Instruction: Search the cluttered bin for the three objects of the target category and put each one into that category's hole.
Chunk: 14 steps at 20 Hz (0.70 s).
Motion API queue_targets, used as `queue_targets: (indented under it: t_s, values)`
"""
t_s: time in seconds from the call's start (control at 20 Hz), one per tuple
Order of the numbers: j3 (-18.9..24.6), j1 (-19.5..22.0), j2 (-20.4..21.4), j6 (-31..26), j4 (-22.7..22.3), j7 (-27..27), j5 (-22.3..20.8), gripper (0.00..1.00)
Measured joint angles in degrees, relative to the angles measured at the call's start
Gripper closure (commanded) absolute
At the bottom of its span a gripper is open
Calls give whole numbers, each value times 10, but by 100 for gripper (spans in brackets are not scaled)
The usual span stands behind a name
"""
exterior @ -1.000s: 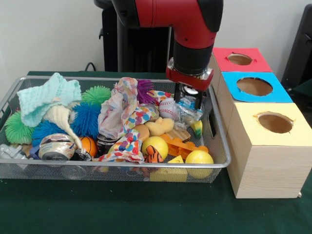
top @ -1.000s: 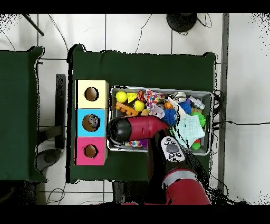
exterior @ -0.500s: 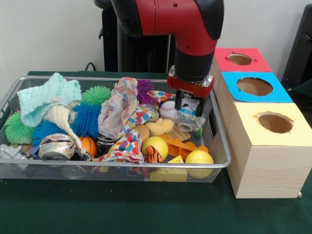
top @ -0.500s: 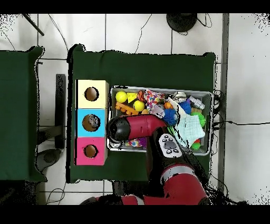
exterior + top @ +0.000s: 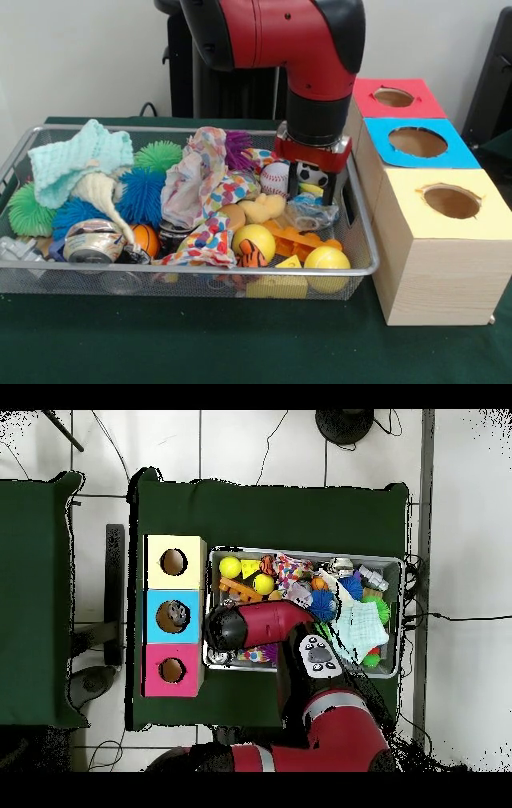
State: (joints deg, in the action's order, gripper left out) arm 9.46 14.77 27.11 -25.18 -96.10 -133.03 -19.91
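Gripper right above the crinkly bag

The gripper [image 5: 313, 190] hangs low in the bin [image 5: 362, 240]; the clear bag [image 5: 310, 212] lies just under it. It is not grabbing.

The claw [image 5: 313, 188] hangs low inside the wire bin [image 5: 362, 240], hemmed in closely. Directly under it lies a crumpled clear wrapper [image 5: 310, 212]; a baseball [image 5: 275, 178] sits just beside it toward the bin's middle, and the patterned cloth [image 5: 204, 180] rises beyond that. On its other side the bin's wall and the wooden box [image 5: 416, 184] stand near, leaving a narrow gap. Above the box's three holes the air is open. Bare green worktop [image 5: 200, 344] lies in front of the bin.
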Motion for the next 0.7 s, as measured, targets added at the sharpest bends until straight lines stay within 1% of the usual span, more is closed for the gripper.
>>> queue_targets:
  t_s: [0.15, 0.4, 0.55, 0.7]
  values:
    - [-3, -2, -1, 11, 2, 0, -6, 0]
    - [-11, -12, -3, 11, 9, 0, -6, 0]
    - [-21, -24, -5, 11, 16, 0, -6, 0]
    - [-44, -52, -11, 11, 30, 0, -7, 0]
